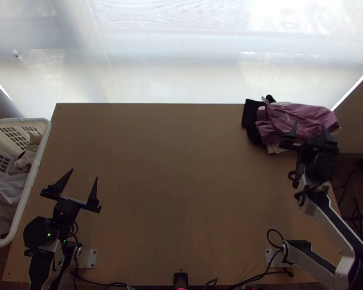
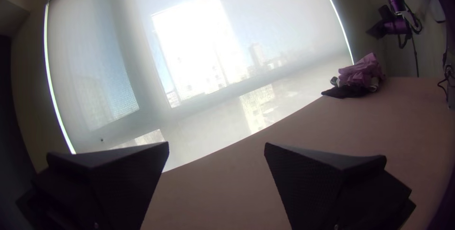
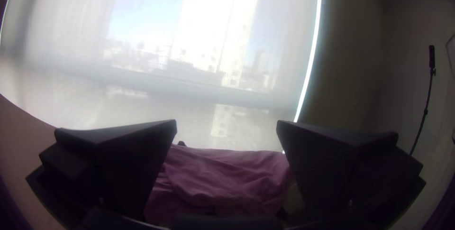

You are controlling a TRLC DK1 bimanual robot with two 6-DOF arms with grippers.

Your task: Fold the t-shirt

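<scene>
Currently, at the upper right of the frame, I see a mauve cloth, perhaps the t-shirt though I can't be sure, bunched on black cloth at the wooden table's corner. My right gripper is at its near side, spread wide and grasping nothing; my left gripper, at lower left beside a white basket, is likewise released and empty.
</scene>
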